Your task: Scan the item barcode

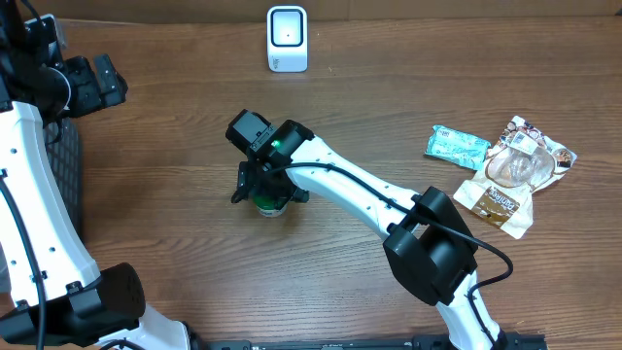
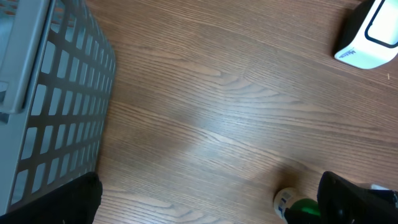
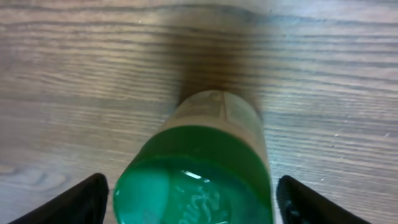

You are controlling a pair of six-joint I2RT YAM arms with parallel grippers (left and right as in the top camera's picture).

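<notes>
The item is a small upright jar (image 1: 269, 204) with a green lid and a pale label, standing mid-table. It shows large in the right wrist view (image 3: 199, 168) and small in the left wrist view (image 2: 287, 202). My right gripper (image 1: 268, 192) reaches down over it, one black finger on each side of the lid with a narrow gap at both, so it is open around the jar (image 3: 189, 202). A white barcode scanner (image 1: 287, 39) stands at the table's far edge (image 2: 370, 34). My left gripper (image 1: 97, 83) hovers far left, open and empty (image 2: 205, 208).
A grey slatted basket (image 2: 56, 93) stands at the left edge (image 1: 63, 165). At the right lie a teal packet (image 1: 457, 146), a clear snack bag (image 1: 520, 160) and a brown pouch (image 1: 498, 204). The right arm stretches diagonally across the table's middle.
</notes>
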